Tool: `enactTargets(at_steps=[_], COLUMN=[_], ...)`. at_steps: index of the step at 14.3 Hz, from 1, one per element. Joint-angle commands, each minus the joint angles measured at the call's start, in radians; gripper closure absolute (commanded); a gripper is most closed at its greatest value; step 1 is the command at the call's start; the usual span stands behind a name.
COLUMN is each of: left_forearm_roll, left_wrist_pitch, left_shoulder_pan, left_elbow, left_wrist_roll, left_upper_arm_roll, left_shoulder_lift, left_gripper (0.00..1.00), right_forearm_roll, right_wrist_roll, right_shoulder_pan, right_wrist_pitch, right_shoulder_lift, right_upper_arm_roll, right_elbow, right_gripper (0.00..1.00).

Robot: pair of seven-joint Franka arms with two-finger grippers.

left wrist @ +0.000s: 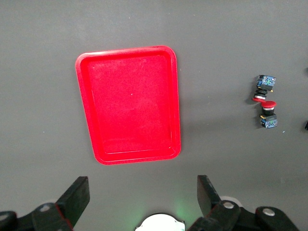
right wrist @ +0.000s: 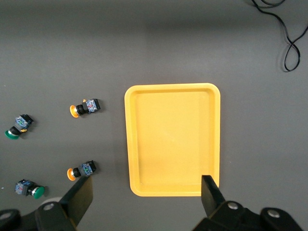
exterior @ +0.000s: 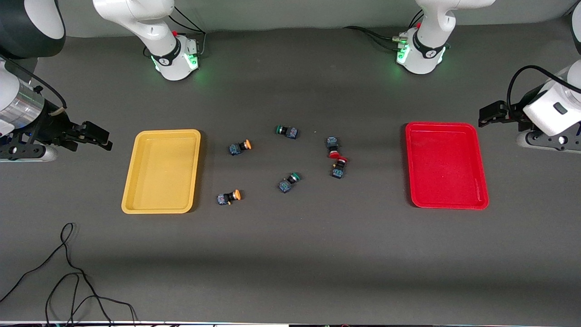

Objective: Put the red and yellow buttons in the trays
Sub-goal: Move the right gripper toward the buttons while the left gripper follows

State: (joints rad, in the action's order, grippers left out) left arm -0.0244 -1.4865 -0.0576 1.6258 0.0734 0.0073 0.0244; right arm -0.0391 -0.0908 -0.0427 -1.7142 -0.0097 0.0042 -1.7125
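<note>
— Has any text, label, brand or number been found?
— None legible. Only a small white mark is seen on each arm base (exterior: 174,56), and it cannot be read.

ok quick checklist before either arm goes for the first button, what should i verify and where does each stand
1. Yellow tray holds nothing: ok.
2. Red tray holds nothing: ok.
3. Left gripper open, over the table by the red tray: ok.
4. Right gripper open, by the yellow tray: ok.
5. Orange-yellow buttons lie apart, free to grasp: ok.
6. Red buttons have room between them: not ok, caps touching or nearly so.
</note>
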Motion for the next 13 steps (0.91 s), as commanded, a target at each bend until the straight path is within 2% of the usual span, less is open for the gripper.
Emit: enactTargets(at_steps=[1,5,8,9,12,13], left_forearm_roll=[0.009,0.052,0.063,0.063,0.011,-0.030], left_wrist_pitch=[0.009,0.005,-0.011,-0.043,-0.214,-0.260], left_shoulder_pan=[-0.014,-0.018,-0.019,-0.021,-0.030,-0.034], left_elbow=[0.009,0.009,0.029,0.078,0.296,0.319], left_wrist_roll=[-0.021,-0.023,-0.059,-0.110,-0.263,-0.346], left_upper_arm_roll=[0.006,0.003,-0.015,-0.036,-0.162,-0.209], left_shoulder_lift=[-0.027,-0.038,-0.057,-0.078,-0.168,-0.160], left_gripper=[0.01,0.01,0.01,0.01,0.01,0.01], right_forearm_roll=[0.015,0.013,0.016,0.027,0.028,0.024], right_wrist_roll=[0.029,0.008,-0.220,-0.301,-0.560,-0.631], right_shoulder_pan=[-0.003,-0.009,-0.040,-0.061,-0.124,-0.147], right_wrist_pitch=[0.022,0.027,-0.021,-0.040,-0.167,-0.227], right_shoulder_lift=[0.008,0.040,0.109,0.129,0.143,0.145], right_upper_arm_roll=[-0.004,0.008,0.065,0.069,0.073,0.073], right_elbow=[0.005,0.008,-0.012,-0.031,-0.162,-0.215], right_gripper=[0.00,0.00,0.00,0.00,0.00,0.00])
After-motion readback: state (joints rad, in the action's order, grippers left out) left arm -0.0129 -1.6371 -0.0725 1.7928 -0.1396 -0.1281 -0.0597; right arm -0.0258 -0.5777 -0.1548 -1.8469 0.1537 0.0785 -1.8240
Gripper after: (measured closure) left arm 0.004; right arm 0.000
